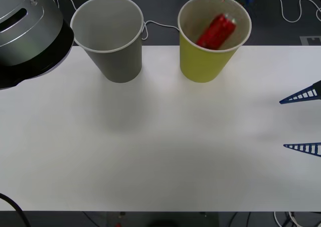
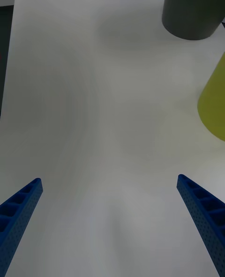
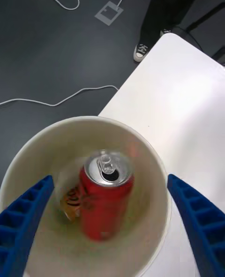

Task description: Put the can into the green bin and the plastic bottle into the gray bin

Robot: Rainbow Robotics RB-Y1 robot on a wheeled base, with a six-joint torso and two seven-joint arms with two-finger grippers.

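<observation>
Right gripper (image 1: 301, 122) sits low at the near right edge of the table (image 1: 160, 152), fingers spread wide and empty, nothing between them. From its wrist I see bare tabletop ahead, with the gray bin (image 2: 194, 7) and the green bin (image 2: 214, 103) farther off. Left gripper (image 3: 112, 225) hangs over the green bin's (image 3: 84, 131) mouth, fingers apart on either side of the rim, holding nothing. The can (image 3: 104, 195) is still dropping inside that bin, released. From the front, the can (image 1: 216, 31) is in mid-fall inside the green bin (image 1: 210, 61); its long axis is tilted, silver top and pull tab upward toward the far rim. The gray bin (image 1: 113, 51) stands just beside, apparently empty. I judge the can step nearly done. I can pick out no plastic bottle on the table, so the next move calls for locating it before committing either arm.
</observation>
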